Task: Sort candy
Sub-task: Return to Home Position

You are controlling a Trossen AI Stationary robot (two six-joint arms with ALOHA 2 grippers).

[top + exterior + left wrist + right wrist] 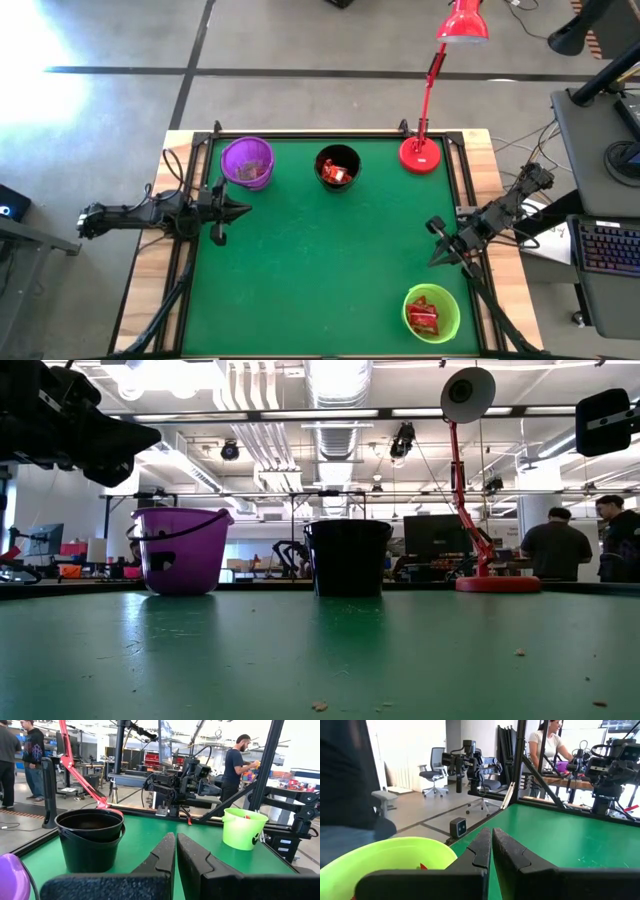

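Three cups stand on the green table (320,270): a purple cup (247,162) at the far left, a black cup (337,167) at the far middle and a green cup (432,313) at the near right. Red wrapped candy (336,174) lies in the black cup, and more candy (424,318) lies in the green cup. My left gripper (175,842) hovers shut at the table's left edge, pointing level across the table beside the purple cup. My right gripper (491,837) hovers shut at the right edge, above and just beyond the green cup (385,862).
A red desk lamp stands with its base (420,155) at the table's far right corner. A black frame (330,133) runs along the table's edges. People stand in the room behind the table (550,545). The table's middle holds only small crumbs (320,706).
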